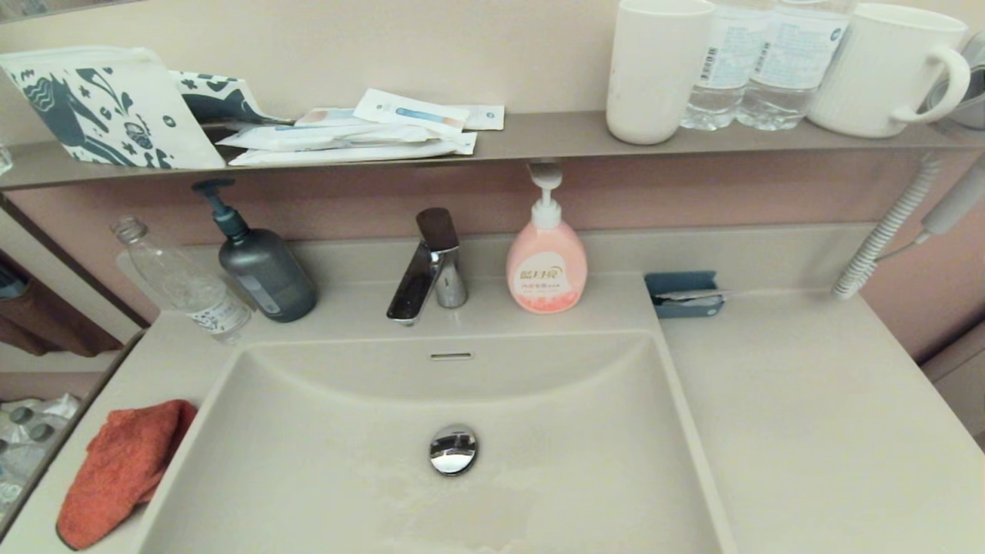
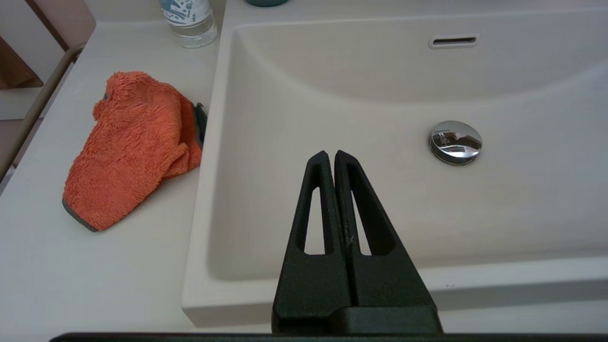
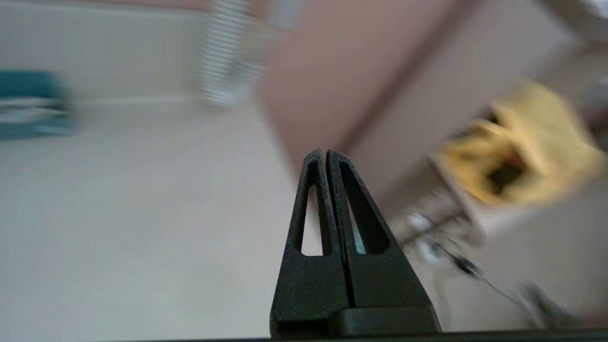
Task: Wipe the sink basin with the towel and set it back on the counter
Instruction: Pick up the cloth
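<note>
Fingers (image 2: 327, 164) of the left gripper (image 2: 331, 156) are pressed together on nothing, poised above the near part of the sink basin (image 2: 332, 109), with the chrome drain plug (image 2: 455, 141) off at about 2 o'clock from their tips. Those of the right gripper (image 3: 325, 156) are likewise closed and empty, over the counter (image 1: 808, 431) at the basin's 3 o'clock side. At the basin's 9 o'clock side the orange towel (image 2: 126, 147) lies crumpled on the counter against the rim, apart from both grippers.
</note>
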